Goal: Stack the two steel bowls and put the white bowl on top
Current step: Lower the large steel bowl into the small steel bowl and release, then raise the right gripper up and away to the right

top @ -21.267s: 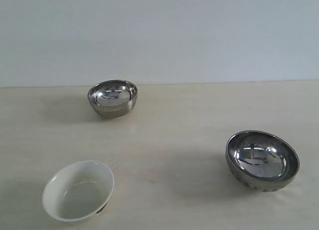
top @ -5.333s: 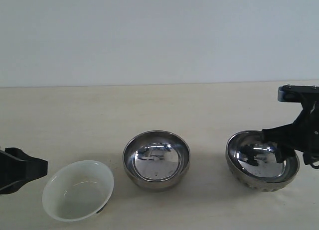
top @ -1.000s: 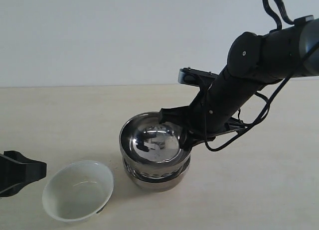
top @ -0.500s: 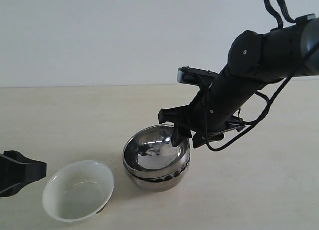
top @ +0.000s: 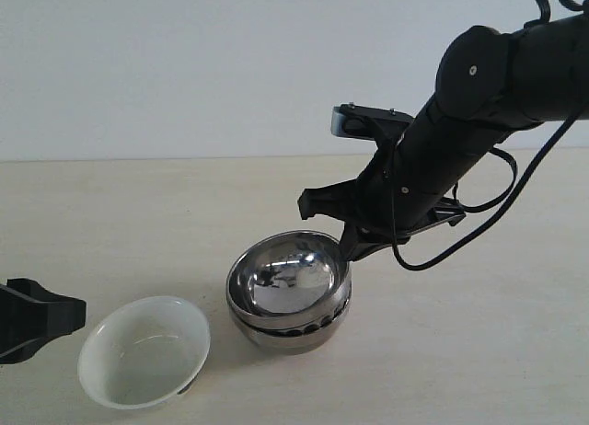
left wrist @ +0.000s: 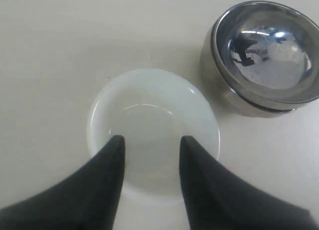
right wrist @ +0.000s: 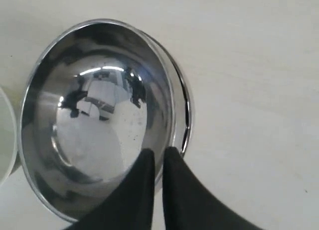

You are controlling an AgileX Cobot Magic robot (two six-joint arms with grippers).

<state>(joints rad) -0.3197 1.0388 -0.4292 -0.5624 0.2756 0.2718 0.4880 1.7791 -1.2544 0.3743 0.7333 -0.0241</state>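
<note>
Hovering at rim of stacked steel bowls [right wrist: 94, 120], right gripper [right wrist: 158, 153], jaws nearly together, hold uncertain.

A: How are the two steel bowls [top: 287, 280] finished?
B: Polished metal is shown, mirror-bright, with reflections carried inside the upper steel bowl [right wrist: 94, 125]; the lower steel bowl [right wrist: 186, 115] is equally shiny at its rim.
A: And the rest?
B: The white bowl [left wrist: 152, 123] is glazed, smooth and glossy. The counter [top: 138, 223] is pale and matt. The fingers [left wrist: 104, 190] of the left gripper [left wrist: 149, 143] and the right gripper [right wrist: 158, 155] are seen as matt black, plastic-looking.
</note>
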